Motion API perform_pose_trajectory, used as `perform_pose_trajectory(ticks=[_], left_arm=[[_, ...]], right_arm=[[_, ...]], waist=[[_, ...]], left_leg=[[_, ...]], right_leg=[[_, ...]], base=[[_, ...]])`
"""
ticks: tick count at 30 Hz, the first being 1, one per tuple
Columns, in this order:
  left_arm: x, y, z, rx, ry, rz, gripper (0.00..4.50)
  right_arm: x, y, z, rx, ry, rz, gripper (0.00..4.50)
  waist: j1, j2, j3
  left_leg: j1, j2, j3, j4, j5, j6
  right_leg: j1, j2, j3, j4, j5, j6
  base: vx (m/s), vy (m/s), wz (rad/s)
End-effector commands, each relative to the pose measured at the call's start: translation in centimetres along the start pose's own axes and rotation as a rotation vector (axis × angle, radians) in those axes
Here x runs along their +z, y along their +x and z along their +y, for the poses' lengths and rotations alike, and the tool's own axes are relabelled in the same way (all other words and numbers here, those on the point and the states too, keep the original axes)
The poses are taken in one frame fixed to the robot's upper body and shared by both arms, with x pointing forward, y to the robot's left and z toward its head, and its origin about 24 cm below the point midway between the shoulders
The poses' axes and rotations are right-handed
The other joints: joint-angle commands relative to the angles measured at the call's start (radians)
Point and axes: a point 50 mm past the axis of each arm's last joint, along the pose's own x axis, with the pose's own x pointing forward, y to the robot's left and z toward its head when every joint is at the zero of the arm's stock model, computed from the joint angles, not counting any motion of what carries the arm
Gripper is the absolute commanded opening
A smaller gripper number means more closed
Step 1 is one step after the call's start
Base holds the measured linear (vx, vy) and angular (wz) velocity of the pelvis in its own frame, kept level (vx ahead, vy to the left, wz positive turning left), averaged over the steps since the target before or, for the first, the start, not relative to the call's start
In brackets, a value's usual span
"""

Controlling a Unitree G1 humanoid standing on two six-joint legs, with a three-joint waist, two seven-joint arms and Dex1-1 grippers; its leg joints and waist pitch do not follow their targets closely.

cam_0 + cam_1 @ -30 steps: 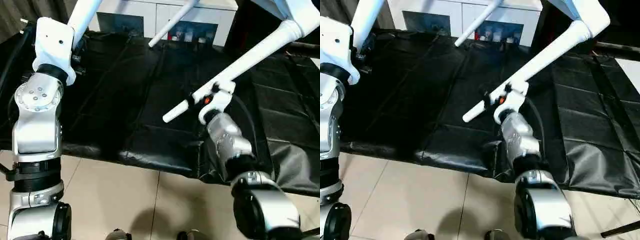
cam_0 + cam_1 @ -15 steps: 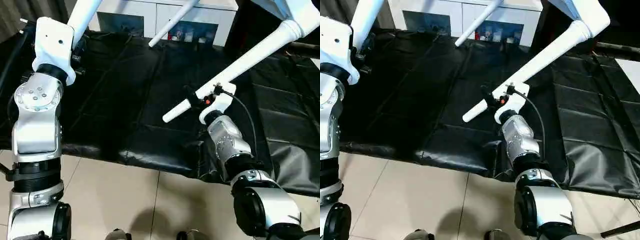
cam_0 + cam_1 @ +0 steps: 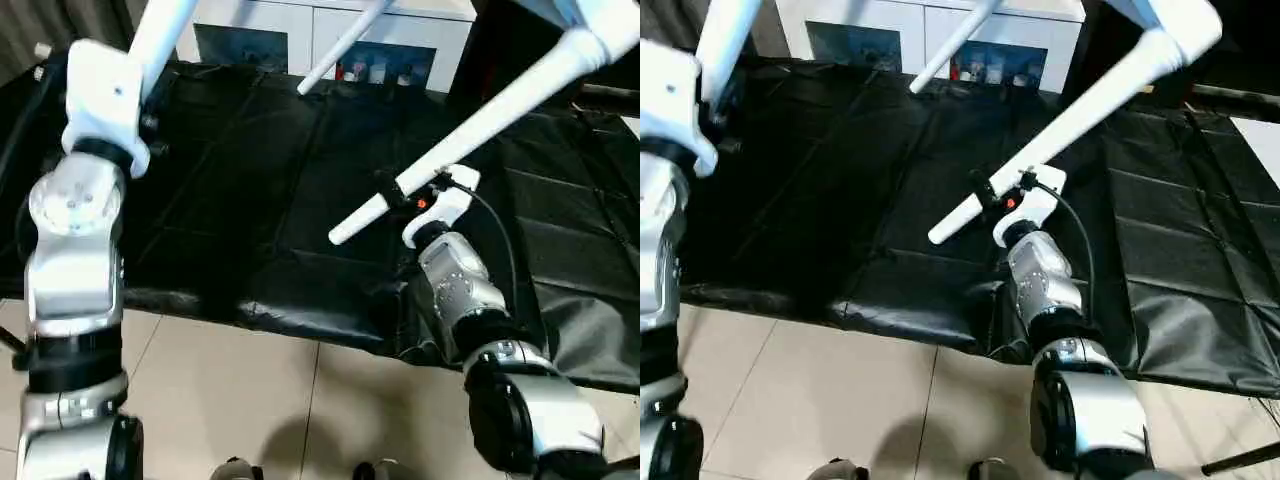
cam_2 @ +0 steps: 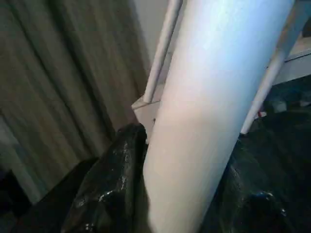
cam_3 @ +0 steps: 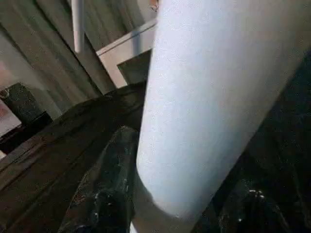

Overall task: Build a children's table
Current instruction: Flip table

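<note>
- legs of white tapered round plastic stand out from a white square plastic tabletop [image 3: 605, 12], which hangs in the air above the far right corner of the worktop [image 3: 250, 180], largely cut off by the frame.
- the worktop is covered in a black crinkled plastic sheet [image 3: 560, 250] that droops over its near edge toward the pale tiled floor [image 3: 250, 400].
- the right leg [image 3: 500, 105] slants down from a round corner socket [image 3: 588, 48] toward the middle of the worktop, its narrow tip free in the air above the sheet.
- the right gripper [image 3: 398, 190] pinches the right leg a little above that tip, black fingers pressed on either side of it.
- the left leg [image 3: 165, 25] rises steeply over the far left corner of the worktop.
- the left gripper [image 3: 140, 100] clasps the left leg, which runs straight through it; the fingers sit mostly behind the white wrist housing.
- a third leg [image 3: 345, 45] slants over the far edge, its tip free, in front of a white cabinet [image 3: 270, 20] with glass-fronted compartments.
</note>
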Motion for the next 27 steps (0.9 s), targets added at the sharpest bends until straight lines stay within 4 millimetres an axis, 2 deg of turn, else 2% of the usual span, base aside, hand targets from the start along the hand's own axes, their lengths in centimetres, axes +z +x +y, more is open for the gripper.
perform_pose_trajectory(ticks=[1,3,5,6,10,12,13,14,15,18,20,21,23,25,26,27], left_arm=[[0.4,-0.5,1.5,0.105,-0.043,-0.046,1.83],[-0.4,-0.9,1.7,0.130,-0.043,-0.034,1.80],[-0.8,-1.1,1.8,0.142,-0.039,-0.026,1.76],[-1.3,-1.4,1.9,0.153,-0.039,-0.016,1.74],[-3.0,-2.2,1.6,0.154,-0.052,0.021,1.62],[-3.0,-2.2,1.6,0.152,-0.053,0.023,1.56],[-3.5,-2.4,1.1,0.131,-0.066,0.035,1.50],[-3.8,-2.5,0.6,0.108,-0.072,0.041,1.50],[-4.2,-2.6,-0.3,0.067,-0.077,0.045,1.49],[-4.8,-2.6,-2.1,-0.007,-0.093,0.064,1.47],[-5.5,-2.5,-3.4,-0.068,-0.104,0.093,1.45],[-5.7,-2.5,-3.8,-0.086,-0.108,0.102,1.45],[-6.6,-2.4,-5.2,-0.131,-0.115,0.132,1.45],[-7.9,-2.1,-6.7,-0.170,-0.117,0.170,1.45],[-8.2,-1.8,-7.1,-0.176,-0.119,0.178,1.45],[-8.4,-1.6,-7.3,-0.180,-0.120,0.183,1.45]], right_arm=[[2.8,0.0,0.3,0.048,-0.148,-0.108,1.64],[3.7,-0.6,0.5,0.072,-0.208,-0.145,1.62],[4.2,-1.0,0.6,0.083,-0.231,-0.167,1.61],[4.5,-1.5,0.7,0.094,-0.265,-0.180,1.60],[5.0,-3.7,0.5,0.099,-0.358,-0.207,1.58],[4.9,-3.9,0.5,0.095,-0.363,-0.208,1.57],[4.8,-4.9,-0.2,0.053,-0.389,-0.209,1.55],[4.7,-5.7,-0.6,0.022,-0.424,-0.204,1.55],[4.3,-6.7,-1.3,-0.019,-0.500,-0.188,1.55],[3.9,-7.8,-1.8,-0.048,-0.573,-0.169,1.54],[3.4,-8.4,-2.0,-0.059,-0.657,-0.139,1.54],[3.3,-8.6,-2.1,-0.062,-0.682,-0.131,1.54],[2.6,-9.3,-2.6,-0.091,-0.739,-0.104,1.54],[1.7,-10.1,-3.2,-0.138,-0.770,-0.065,1.54],[1.4,-10.3,-3.4,-0.154,-0.782,-0.055,1.54],[1.3,-10.4,-3.5,-0.165,-0.792,-0.050,1.54]], waist=[[0.006,-0.007,-0.097],[0.007,-0.008,-0.097],[0.008,-0.013,-0.096],[0.010,-0.012,-0.093],[0.011,-0.015,-0.092],[0.016,-0.014,-0.092],[0.018,-0.010,-0.091],[0.024,-0.012,-0.088],[0.027,-0.013,-0.089],[0.035,-0.012,-0.091],[0.039,-0.016,-0.089],[0.038,-0.015,-0.088],[0.034,-0.019,-0.084],[0.026,-0.021,-0.083],[0.023,-0.016,-0.083],[0.018,-0.018,-0.081]], left_leg=[[0.017,0.021,0.005,-0.063,-0.011,0.124],[0.018,0.020,0.004,-0.063,-0.015,0.118],[0.019,0.021,0.005,-0.065,-0.032,0.109],[0.020,0.021,0.005,-0.066,-0.040,0.106],[0.023,0.023,0.003,-0.070,-0.054,0.089],[0.029,0.023,0.004,-0.072,-0.077,0.078],[0.031,0.024,0.004,-0.072,-0.088,0.071],[0.037,0.026,0.007,-0.073,-0.109,0.059],[0.039,0.027,0.006,-0.075,-0.122,0.051],[0.040,0.025,0.007,-0.076,-0.133,0.040],[0.041,0.024,0.009,-0.077,-0.148,0.035],[0.041,0.023,0.010,-0.077,-0.164,0.033],[0.031,0.021,0.007,-0.083,-0.210,0.019],[0.030,0.020,0.003,-0.087,-0.242,0.007],[0.031,0.019,0.002,-0.087,-0.247,0.001],[0.032,0.020,0.000,-0.089,-0.270,-0.003]], right_leg=[[0.074,-0.051,0.019,-0.042,-0.019,-0.280],[0.075,-0.051,0.019,-0.043,-0.032,-0.270],[0.074,-0.049,0.019,-0.047,-0.059,-0.249],[0.072,-0.049,0.020,-0.051,-0.077,-0.240],[0.067,-0.046,0.021,-0.052,-0.086,-0.215],[0.061,-0.044,0.021,-0.056,-0.101,-0.210],[0.058,-0.044,0.022,-0.058,-0.109,-0.209],[0.052,-0.041,0.023,-0.063,-0.112,-0.200],[0.051,-0.040,0.023,-0.062,-0.108,-0.198],[0.052,-0.038,0.026,-0.064,-0.097,-0.187],[0.049,-0.037,0.027,-0.067,-0.108,-0.175],[0.048,-0.036,0.027,-0.069,-0.121,-0.171],[0.054,-0.042,0.028,-0.078,-0.201,-0.140],[0.056,-0.044,0.027,-0.082,-0.248,-0.119],[0.053,-0.043,0.027,-0.087,-0.256,-0.107],[0.052,-0.043,0.027,-0.088,-0.263,-0.106]], base=[[0.000,0.000,0.00],[0.000,0.000,0.00],[0.000,0.000,0.00],[0.000,0.000,0.00],[0.000,0.000,0.00],[0.000,0.000,0.00],[0.000,0.000,0.00],[0.000,0.000,0.00],[0.000,0.000,0.00],[0.000,0.000,0.00],[0.000,0.000,0.00],[0.000,0.000,0.00],[0.000,0.000,0.00],[0.000,0.000,0.00],[0.000,0.000,0.00],[0.000,0.000,0.00]])
